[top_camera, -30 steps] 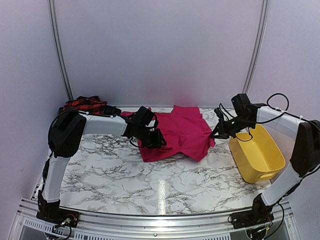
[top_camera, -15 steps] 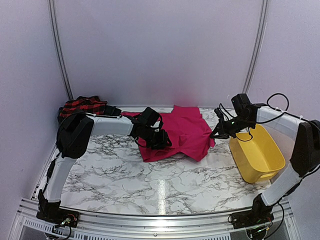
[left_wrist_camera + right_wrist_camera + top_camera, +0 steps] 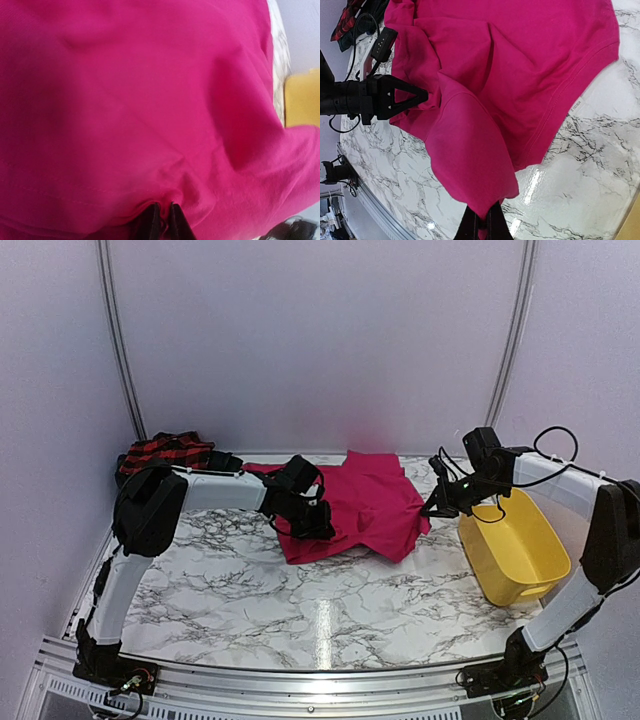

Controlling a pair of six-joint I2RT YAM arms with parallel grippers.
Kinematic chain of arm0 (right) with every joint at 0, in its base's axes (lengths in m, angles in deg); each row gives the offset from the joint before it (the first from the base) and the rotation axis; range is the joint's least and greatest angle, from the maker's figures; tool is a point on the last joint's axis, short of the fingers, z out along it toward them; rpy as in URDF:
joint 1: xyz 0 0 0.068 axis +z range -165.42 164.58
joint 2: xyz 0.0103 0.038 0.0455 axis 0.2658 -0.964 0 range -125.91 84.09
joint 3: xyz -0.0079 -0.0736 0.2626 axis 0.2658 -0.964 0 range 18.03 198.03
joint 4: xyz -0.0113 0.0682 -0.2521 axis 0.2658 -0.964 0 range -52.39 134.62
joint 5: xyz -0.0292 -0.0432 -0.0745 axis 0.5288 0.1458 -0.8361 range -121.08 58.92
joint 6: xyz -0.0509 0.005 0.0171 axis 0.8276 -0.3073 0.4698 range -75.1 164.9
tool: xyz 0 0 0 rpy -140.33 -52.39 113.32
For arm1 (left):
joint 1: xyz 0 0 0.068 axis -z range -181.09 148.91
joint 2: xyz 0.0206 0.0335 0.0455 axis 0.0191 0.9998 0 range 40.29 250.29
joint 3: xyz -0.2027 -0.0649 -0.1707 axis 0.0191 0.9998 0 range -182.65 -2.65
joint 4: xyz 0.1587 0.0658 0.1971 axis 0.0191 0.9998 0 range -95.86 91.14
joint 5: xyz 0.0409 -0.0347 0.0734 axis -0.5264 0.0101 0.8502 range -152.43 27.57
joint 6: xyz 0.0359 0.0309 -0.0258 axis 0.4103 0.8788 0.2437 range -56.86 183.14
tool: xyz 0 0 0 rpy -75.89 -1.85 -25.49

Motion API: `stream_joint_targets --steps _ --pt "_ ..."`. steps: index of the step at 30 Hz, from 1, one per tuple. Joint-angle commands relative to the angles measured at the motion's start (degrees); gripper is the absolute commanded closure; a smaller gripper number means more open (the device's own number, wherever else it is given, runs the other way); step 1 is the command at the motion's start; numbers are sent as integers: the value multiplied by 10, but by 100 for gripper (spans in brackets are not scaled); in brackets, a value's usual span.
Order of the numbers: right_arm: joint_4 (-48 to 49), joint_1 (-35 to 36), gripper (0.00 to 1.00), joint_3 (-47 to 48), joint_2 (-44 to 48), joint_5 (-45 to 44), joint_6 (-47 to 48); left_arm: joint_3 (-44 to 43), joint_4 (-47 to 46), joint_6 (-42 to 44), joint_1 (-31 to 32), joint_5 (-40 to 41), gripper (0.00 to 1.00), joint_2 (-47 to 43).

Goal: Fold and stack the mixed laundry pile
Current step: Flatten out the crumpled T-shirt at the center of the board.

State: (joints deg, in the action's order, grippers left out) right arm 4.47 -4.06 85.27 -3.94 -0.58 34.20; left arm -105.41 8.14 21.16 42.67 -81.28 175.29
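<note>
Here's the yellow tub (image 3: 510, 550) sitting at the right-hand side of the marble table (image 3: 320, 610), and everything I call out, I'll call from there. Just beside the tub, on its side toward the left arm, the magenta-pink garment (image 3: 365, 502) lies spread and rumpled on the marble, its near hem running at a slant and one corner lifted off the surface toward the tub. That lifted corner is in the right gripper (image 3: 432, 508), which reaches in over the tub's far inner corner, and from its own wrist view the two fingers are clamped tight together with a tip of pink cloth pinched between them. Well inside the garment's edge farthest from the tub, the left gripper (image 3: 318, 525) is pressed down low into the fabric. Its wrist view is filled with pink, and the black fingertips (image 3: 151, 220) sit almost touching, with a little bunch of cloth gathered up between them, so that one is nipped onto the same garment too. Both arms have hold of one shirt, then, one on each side. Well away from the tub, right over in the opposite back corner of the table, the red-and-black checked garment (image 3: 165, 450) lies folded on a stack, with something dark beside it that I cannot make out
</note>
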Motion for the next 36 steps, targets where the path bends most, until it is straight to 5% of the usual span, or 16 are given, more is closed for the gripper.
stream_joint_targets --steps 1,10,25,36 --pt "-2 -15 100 16 24 -18 -2 -13 29 7 -14 11 100 -18" --pt "-3 -95 100 71 65 -31 -7 28 48 46 -77 68 100 -202" --pt "28 -99 100 298 229 -71 -24 43 64 136 -104 160 100 -553" --pt "38 -99 100 409 195 -21 -65 -13 63 137 -104 158 100 -608"
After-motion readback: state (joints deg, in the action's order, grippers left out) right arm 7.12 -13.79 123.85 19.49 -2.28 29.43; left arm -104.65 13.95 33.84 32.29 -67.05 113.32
